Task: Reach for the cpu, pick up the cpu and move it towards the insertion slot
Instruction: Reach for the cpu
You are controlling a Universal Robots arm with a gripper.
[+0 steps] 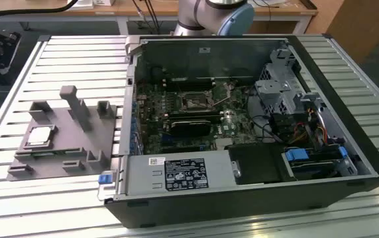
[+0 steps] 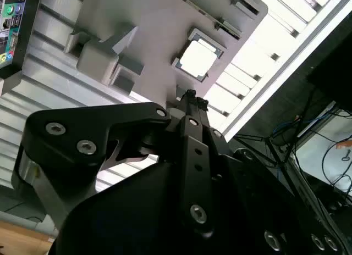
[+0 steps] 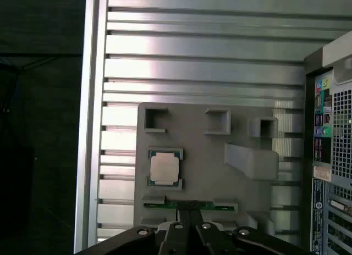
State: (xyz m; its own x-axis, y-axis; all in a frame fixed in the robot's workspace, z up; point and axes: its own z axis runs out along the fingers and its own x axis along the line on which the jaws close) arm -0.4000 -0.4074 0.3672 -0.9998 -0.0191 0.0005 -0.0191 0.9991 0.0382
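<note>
The cpu [image 1: 40, 135], a flat square chip with a silvery top, lies in a recess of the grey fixture plate [image 1: 60, 148] on the exterior view's left. Both wrist views look down on the cpu [image 3: 165, 168] [image 2: 198, 60] from well above. My gripper [image 3: 191, 212] [image 2: 191, 95] hangs over the plate's edge, a short way off the chip, with its two black fingertips together and nothing between them. The insertion slot [image 1: 193, 102] is the dark square socket with a metal frame on the motherboard inside the open computer case [image 1: 368, 163].
Grey posts [image 1: 77, 106] and blocks stand up from the fixture plate near the chip. A thin green board [image 3: 190, 204] lies in the plate below the gripper. The slatted metal table [image 3: 192, 57] ends at a rail [image 3: 91, 128]. The case's wall [image 1: 128, 99] stands between fixture and socket.
</note>
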